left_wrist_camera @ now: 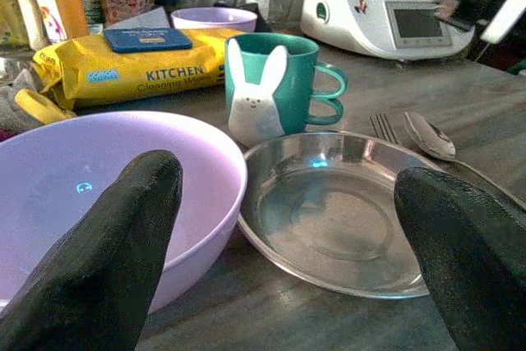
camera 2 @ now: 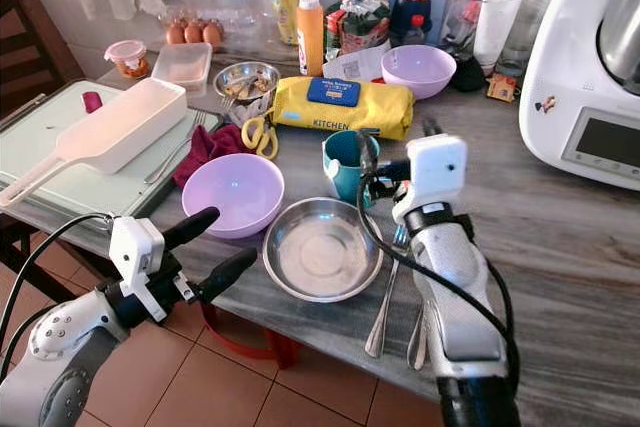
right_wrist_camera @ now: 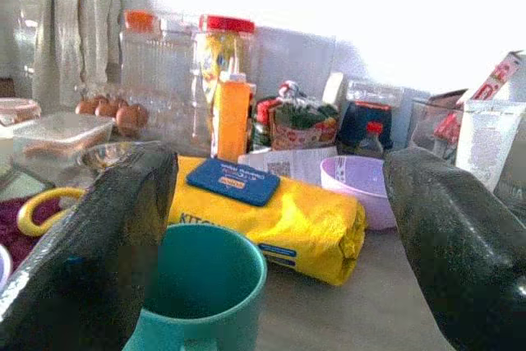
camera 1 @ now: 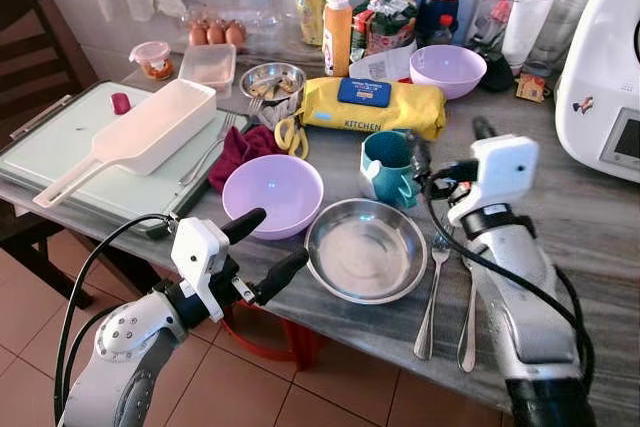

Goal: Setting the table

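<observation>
revealing a white bunny, the teal mug (left_wrist_camera: 283, 88) faces left gripper (left_wrist_camera: 288, 244).

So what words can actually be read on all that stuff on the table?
"KITCHEN": on the yellow wipes pack.
"Cleaning W...": the line below it, cut off by the teal mug.
Blue label on the pack: too small to read.
Orange bottle, packets behind, white appliance screen: print blurred, unreadable.
</observation>
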Available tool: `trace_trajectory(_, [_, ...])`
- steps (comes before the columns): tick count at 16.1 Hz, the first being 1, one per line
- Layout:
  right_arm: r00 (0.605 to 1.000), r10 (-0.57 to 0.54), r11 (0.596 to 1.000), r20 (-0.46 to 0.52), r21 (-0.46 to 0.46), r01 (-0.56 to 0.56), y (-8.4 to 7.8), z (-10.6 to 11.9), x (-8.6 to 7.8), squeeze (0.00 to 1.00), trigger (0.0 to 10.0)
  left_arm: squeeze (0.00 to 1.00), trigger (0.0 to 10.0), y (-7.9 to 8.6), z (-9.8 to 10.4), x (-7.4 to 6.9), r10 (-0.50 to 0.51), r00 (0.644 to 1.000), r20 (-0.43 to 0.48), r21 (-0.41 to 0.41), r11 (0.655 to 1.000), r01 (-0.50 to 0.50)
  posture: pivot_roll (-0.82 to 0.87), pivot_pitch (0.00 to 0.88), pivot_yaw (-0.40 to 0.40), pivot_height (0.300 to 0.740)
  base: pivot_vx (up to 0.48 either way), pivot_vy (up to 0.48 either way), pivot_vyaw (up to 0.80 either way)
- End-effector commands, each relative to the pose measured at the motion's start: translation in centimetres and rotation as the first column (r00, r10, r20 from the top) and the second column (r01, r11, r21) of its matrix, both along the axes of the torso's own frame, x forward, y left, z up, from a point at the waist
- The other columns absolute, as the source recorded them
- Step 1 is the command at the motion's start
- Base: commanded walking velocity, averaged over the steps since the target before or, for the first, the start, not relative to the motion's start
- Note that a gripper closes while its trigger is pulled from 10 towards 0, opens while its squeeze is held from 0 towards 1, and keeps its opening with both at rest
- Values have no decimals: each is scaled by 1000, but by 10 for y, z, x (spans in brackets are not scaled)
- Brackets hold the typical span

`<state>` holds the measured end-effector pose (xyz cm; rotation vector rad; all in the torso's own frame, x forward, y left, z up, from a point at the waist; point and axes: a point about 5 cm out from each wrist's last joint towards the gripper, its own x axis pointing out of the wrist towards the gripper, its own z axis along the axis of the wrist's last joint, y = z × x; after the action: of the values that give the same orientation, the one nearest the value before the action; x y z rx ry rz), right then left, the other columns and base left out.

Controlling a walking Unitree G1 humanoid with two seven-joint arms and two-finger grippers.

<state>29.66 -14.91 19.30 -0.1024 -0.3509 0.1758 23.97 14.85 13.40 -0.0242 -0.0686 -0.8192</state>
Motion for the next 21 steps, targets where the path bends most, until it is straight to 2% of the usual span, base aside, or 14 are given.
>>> trace_trajectory(1, [1000,4,1000,4,5,-4,1,2,-3,1000,10000,0,10000,0,-2,1,9,1000,-3,9,1000,-9,8,78,51,740,0,0,0])
trace_trajectory(4, [1000,19,1000,0,17,-19,7,-2,-13,1000,10000,0,10000,-1,0,4,15,1000,5,-4,1000,-15,-3,73,55,740,0,0,0])
trace_trajectory(8, [1000,-4,1000,-19,-8,4,9,-6,-26,1000,10000,0,10000,-4,7,14,81,996,38,-55,995,-79,-8,65,53,740,0,0,0])
trace_trajectory(9, [999,-4,1000,-33,-10,4,9,-9,-28,757,10000,0,10000,-4,7,14,100,994,42,-65,993,-97,-10,65,52,740,0,0,0])
trace_trajectory(10, [999,10,1000,-51,-17,-11,12,-13,-30,0,10000,0,10000,-2,8,18,172,984,55,-86,982,-167,-12,62,51,740,0,0,0])
trace_trajectory(11, [999,13,1000,-53,-17,-14,13,-14,-30,0,10000,0,10000,-1,9,20,192,980,58,-88,978,-187,-14,61,50,740,0,0,0])
trace_trajectory(12, [998,23,1000,-55,-14,-24,16,-14,-30,0,10000,0,10000,4,12,27,270,960,80,-101,960,-262,-14,59,48,740,0,0,0])
trace_trajectory(14, [998,26,999,-54,-19,-27,18,-13,-30,0,10000,0,10000,16,24,37,416,900,130,-152,905,-397,-15,58,46,740,0,0,0])
trace_trajectory(16, [998,19,999,-58,-35,-21,17,-12,-30,0,10000,0,10000,25,26,42,497,857,133,-161,864,-476,-12,54,40,740,0,0,0])
trace_trajectory(21, [998,38,997,-49,-66,-41,21,-11,-27,0,10000,0,10000,22,15,39,508,852,124,-134,859,-493,-10,48,41,740,0,0,589])
